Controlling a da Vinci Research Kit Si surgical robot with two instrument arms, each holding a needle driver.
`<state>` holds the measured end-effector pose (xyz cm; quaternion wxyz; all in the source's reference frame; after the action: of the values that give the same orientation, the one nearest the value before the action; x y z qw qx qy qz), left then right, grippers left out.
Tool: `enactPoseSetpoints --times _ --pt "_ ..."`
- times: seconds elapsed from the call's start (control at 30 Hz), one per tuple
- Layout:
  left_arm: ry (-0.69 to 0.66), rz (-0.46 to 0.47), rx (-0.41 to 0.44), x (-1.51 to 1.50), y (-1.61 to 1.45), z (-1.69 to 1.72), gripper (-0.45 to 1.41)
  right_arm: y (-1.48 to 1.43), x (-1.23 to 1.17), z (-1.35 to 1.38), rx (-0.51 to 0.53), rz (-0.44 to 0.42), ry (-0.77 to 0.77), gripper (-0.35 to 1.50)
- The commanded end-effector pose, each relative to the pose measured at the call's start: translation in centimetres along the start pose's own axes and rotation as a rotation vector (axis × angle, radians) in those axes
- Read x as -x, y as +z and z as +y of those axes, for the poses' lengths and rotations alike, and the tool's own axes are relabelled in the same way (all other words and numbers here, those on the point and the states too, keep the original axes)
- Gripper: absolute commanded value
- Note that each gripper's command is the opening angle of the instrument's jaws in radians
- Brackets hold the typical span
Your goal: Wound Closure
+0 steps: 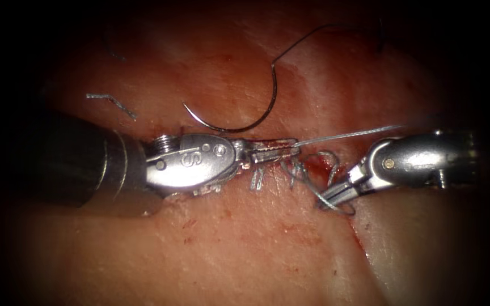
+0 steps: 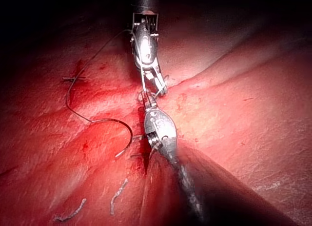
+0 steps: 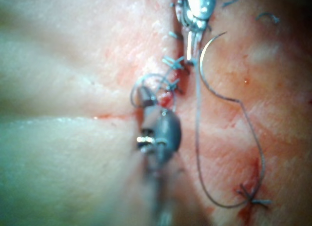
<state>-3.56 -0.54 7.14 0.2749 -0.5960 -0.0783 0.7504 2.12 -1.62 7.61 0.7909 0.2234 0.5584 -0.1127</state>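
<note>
Tissue (image 1: 245, 249) red-stained; needle (image 1: 239, 126) lies free; both tools clamp thread (image 1: 347, 135).

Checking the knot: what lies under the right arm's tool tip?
Under the right hand, loops of pale thread lie on the reddened cut in the pork tissue. The tip covers what it grips.

A: What lies around the scene?
B: Darkness. The endoscope view fades to black at every edge and corner, with light pooled in the middle.
A: Any walls, floor, furniture or windows?
B: I cannot tell; the dark rim hides whatever is there.
A: And the light?
B: Strong and close, glaring brightest at the centre of the left wrist view.
</note>
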Motion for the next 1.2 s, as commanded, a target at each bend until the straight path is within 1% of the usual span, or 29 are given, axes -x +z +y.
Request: enactPoseSetpoints --times 0.03,0.1,0.17,0.2,0.3,0.37,0.43,0.53,0.7,0.87,1.0,1.07,1.1,1.17,1.2 --pt "0.001 0.002 0.002 0.05 0.02 0.05 -0.45 -0.04 0.02 0.12 0.037 0.017 0.015 -0.35" --pt "0.003 0.002 0.006 0.05 -0.02 0.12 -0.45 -0.10 0.02 0.16 0.057 0.026 0.030 -0.35" --pt "0.007 0.003 0.019 0.06 -0.18 0.37 -0.45 -0.31 0.03 0.29 0.132 0.065 0.082 -0.35" --pt "0.007 0.003 0.019 0.06 -0.18 0.37 -0.45 -0.31 0.03 0.29 0.132 0.065 0.082 -0.35" --pt "0.005 0.000 0.027 0.07 -0.30 0.58 -0.45 -0.39 0.08 0.38 0.179 0.066 0.108 -0.35" --pt "-0.003 0.000 0.031 0.07 -0.36 0.78 -0.45 -0.39 0.14 0.40 0.187 0.065 0.120 -0.35" --pt "-0.001 0.000 0.031 0.07 -0.37 0.84 -0.45 -0.38 0.16 0.41 0.195 0.066 0.124 -0.35" --pt "-0.012 -0.003 0.041 0.14 -0.36 1.19 -0.45 -0.35 0.21 0.42 0.217 0.067 0.131 -0.35" --pt "-0.016 -0.003 0.060 0.14 -0.37 1.40 -0.45 -0.33 0.19 0.41 0.223 0.079 0.134 -0.35" --pt "-0.021 -0.019 0.073 0.22 -0.45 1.57 -0.45 -0.31 0.16 0.39 0.229 0.083 0.137 -0.35" --pt "-0.041 -0.022 0.112 0.24 -0.59 1.81 -0.45 -0.25 0.20 0.54 0.272 0.082 0.153 -0.35" --pt "-0.045 -0.022 0.119 0.23 -0.60 1.85 -0.45 -0.24 0.20 0.57 0.275 0.081 0.155 -0.35" --pt "-0.050 -0.025 0.150 0.22 -0.63 2.00 -0.45 -0.20 0.23 0.67 0.288 0.078 0.166 -0.35" --pt "-0.058 -0.027 0.163 0.22 -0.63 2.07 -0.45 -0.18 0.24 0.69 0.293 0.076 0.167 -0.35" --pt "-0.063 -0.029 0.179 0.23 -0.64 2.18 -0.45 -0.13 0.27 0.76 0.306 0.073 0.176 -0.35"
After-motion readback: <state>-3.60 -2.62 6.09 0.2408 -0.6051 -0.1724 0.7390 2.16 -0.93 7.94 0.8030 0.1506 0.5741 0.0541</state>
